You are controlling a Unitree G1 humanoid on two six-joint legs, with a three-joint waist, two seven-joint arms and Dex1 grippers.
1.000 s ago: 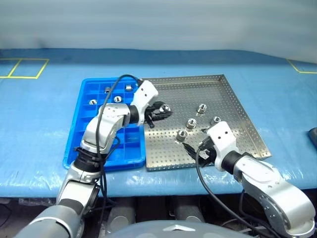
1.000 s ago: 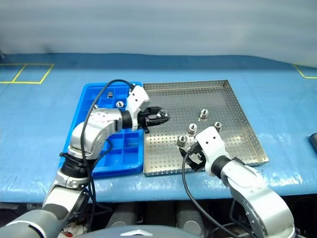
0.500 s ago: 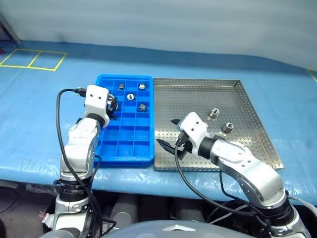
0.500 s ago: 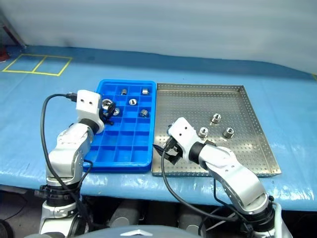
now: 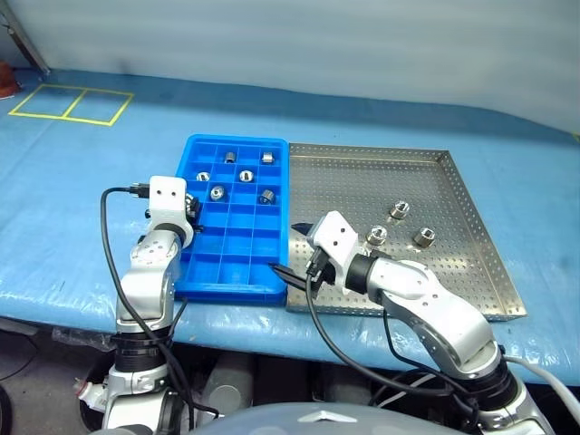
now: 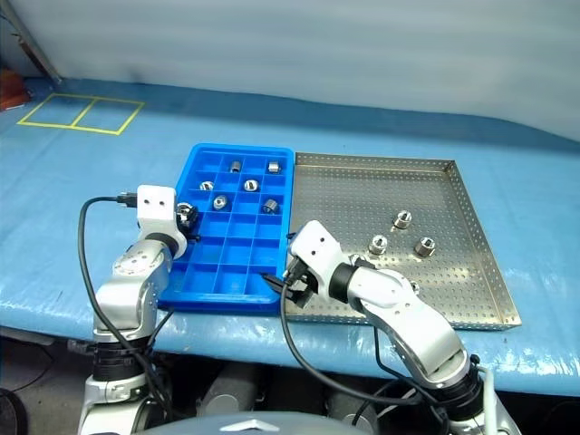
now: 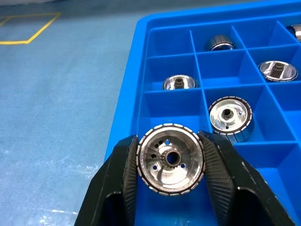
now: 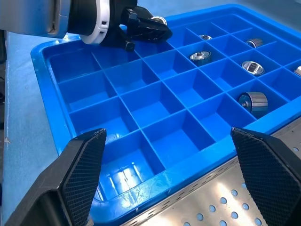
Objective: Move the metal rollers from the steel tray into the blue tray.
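1. Silver and ribbed, one of the metal rollers is clamped between the two black fingers of the left tool, its dark centre hole turned toward the wrist camera.
2. The held roller is carried over the left edge of the blue tray, above an empty compartment.
3. Just beyond the left tool, five rollers are seen in separate compartments of the blue tray, the nearest in the cell diagonally ahead.
4. The right tool is held with its fingers spread wide and nothing between them, at the seam between the blue tray and the steel tray.
5. Four rollers are left on the steel tray, to the right of the right tool.
6. Both trays are borne side by side on a blue tabletop.
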